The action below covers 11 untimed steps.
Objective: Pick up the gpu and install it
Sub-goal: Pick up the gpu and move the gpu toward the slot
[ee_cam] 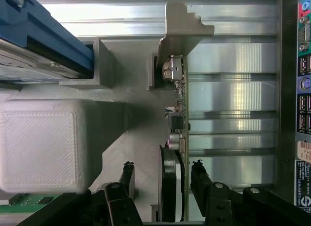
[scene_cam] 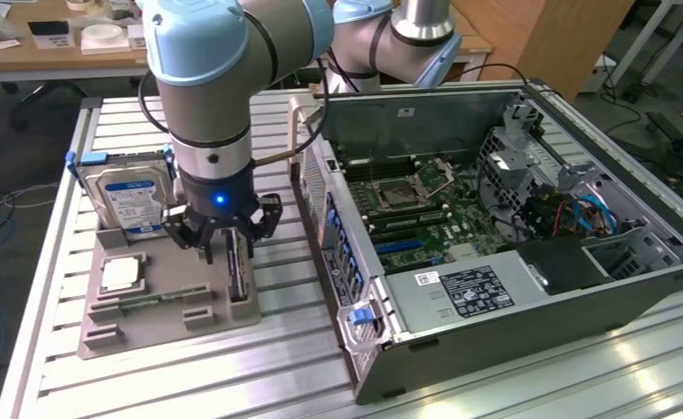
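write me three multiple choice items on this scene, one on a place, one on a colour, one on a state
1. Where does the gpu stand?
A) in a motherboard slot
B) edge-on in the grey holder beside the computer case
C) on the floor

2. What colour is the label on the hard drive?
A) red
B) yellow
C) blue

3. How is the gripper?
A) open, one finger either side of the gpu
B) shut on the hard drive
C) shut on the case's wall

Answers:
1 B, the card sits in the holder, outside the case.
2 C, the label shows blue.
3 A, the wrist view shows a finger on each side of the card.
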### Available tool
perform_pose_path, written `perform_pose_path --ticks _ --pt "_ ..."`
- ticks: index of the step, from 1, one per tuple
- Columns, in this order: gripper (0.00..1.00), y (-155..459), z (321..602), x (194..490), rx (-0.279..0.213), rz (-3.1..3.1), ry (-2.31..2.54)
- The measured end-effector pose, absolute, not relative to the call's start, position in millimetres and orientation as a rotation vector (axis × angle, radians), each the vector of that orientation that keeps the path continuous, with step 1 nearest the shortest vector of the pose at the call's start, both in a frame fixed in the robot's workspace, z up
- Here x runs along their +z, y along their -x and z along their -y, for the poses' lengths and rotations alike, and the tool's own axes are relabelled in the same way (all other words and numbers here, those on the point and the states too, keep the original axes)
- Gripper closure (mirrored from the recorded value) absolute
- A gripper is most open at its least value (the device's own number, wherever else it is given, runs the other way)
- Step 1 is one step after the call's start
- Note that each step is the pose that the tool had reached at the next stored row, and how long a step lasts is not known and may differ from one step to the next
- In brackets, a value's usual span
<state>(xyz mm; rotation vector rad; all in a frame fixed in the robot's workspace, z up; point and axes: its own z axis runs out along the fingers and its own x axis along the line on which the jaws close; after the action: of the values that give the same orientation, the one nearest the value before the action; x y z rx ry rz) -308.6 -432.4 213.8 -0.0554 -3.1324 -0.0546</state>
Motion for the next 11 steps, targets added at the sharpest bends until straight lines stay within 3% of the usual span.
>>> perform_pose_path --ticks 11 --pt "0.41 308.6 430.8 210.5 -0.055 3.132 0.056"
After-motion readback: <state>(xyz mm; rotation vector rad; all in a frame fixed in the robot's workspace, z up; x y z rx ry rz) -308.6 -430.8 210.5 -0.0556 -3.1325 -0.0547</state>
